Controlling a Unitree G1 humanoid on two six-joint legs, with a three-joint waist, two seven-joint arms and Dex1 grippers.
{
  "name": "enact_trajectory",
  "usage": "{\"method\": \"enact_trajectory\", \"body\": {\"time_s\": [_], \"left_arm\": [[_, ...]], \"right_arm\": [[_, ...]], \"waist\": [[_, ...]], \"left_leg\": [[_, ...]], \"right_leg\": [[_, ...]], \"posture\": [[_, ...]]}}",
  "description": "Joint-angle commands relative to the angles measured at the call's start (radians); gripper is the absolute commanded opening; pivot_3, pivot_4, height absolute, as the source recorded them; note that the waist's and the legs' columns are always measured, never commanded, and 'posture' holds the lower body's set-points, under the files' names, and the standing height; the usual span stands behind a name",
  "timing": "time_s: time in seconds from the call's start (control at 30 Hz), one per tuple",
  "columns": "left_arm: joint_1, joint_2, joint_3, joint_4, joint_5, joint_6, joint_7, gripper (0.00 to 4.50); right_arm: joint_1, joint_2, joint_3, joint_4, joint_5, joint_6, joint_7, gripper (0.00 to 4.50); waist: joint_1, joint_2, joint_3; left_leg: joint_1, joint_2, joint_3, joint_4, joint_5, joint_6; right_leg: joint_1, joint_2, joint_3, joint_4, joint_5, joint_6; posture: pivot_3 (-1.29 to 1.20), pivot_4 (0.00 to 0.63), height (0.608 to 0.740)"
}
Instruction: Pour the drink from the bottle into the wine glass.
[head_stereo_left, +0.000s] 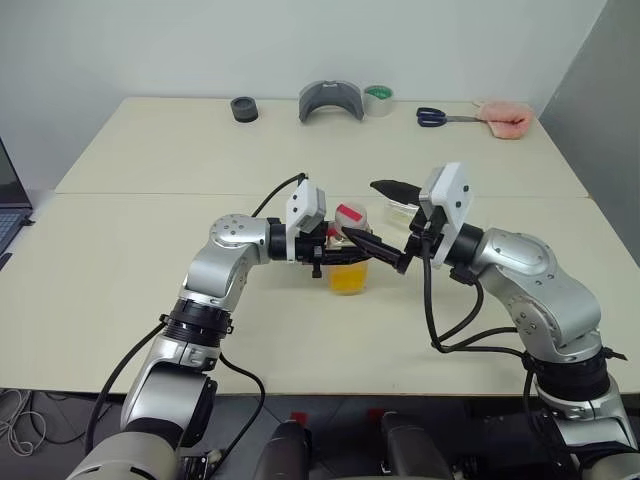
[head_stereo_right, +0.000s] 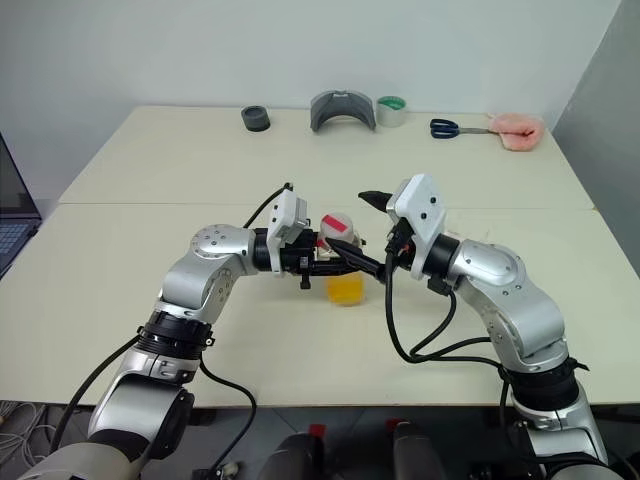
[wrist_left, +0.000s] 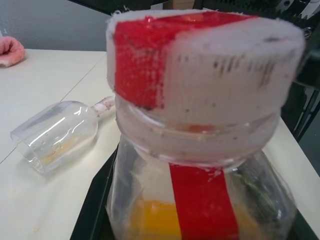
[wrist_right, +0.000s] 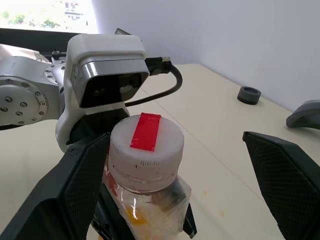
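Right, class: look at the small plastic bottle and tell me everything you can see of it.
The bottle is small, clear plastic and upright, held well above the table. Its wide white cap, still on, carries a red strip across the top, and a red strip runs down the body. Orange-yellow drink sits in the lower part. The left pincer is shut on it; the right pincer stands open around the cap, its fingers either side.

Left pincer (head_stereo_left: 322, 252) clamped shut, right pincer (head_stereo_left: 385, 222) spread wide, both level.
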Motion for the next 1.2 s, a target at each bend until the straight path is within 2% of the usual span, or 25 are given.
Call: {"method": "enact_trajectory", "body": {"time_s": [0.03,1.2], "left_arm": [[-0.014,0.01,0.016,-0.026,-0.012,-0.027,-0.013,1.69],[-0.012,0.012,0.013,-0.011,-0.008,-0.043,-0.018,1.69]], "right_arm": [[0.003,-0.011,-0.039,-0.031,0.015,0.005,-0.008,4.5],[0.016,-0.033,-0.055,-0.072,0.088,0.044,0.014,4.5]], "waist": [[0.0,0.0,0.0],[0.0,0.0,0.0]], "left_leg": [[0.0,0.0,0.0,0.0,0.0,0.0],[0.0,0.0,0.0,0.0,0.0,0.0]], "right_leg": [[0.0,0.0,0.0,0.0,0.0,0.0],[0.0,0.0,0.0,0.0,0.0,0.0]], "posture": [[0.0,0.15,0.74],[0.0,0.15,0.74]]}}
